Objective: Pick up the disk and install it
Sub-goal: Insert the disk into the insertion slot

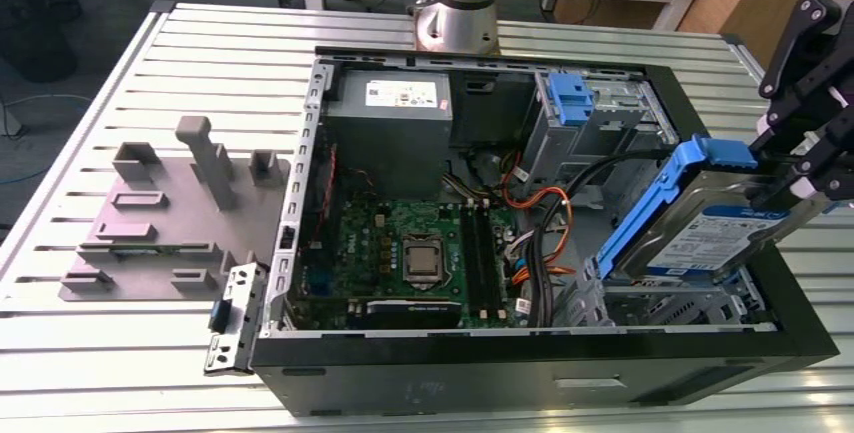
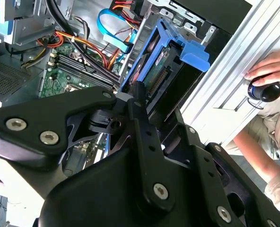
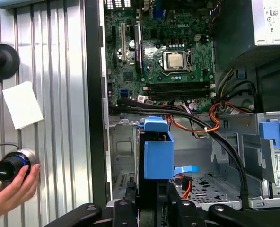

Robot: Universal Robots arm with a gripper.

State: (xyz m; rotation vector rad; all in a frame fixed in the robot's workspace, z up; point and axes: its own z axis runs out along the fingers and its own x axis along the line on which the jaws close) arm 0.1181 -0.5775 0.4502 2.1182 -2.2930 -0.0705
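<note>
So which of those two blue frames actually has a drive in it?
The one gripped by the hand: the disk, silver with a label. The other blue bracket looks bare.

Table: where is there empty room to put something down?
Bare slats on the table lie all around the grey fixture, beside the case. Inside the case it is crowded: cables, board, and the disk in the pincer.

The flat silver metal disk (image 1: 707, 238) carries a smooth blue plastic frame; the ribbed grey aluminium table (image 1: 200, 43) looks matt.
</note>
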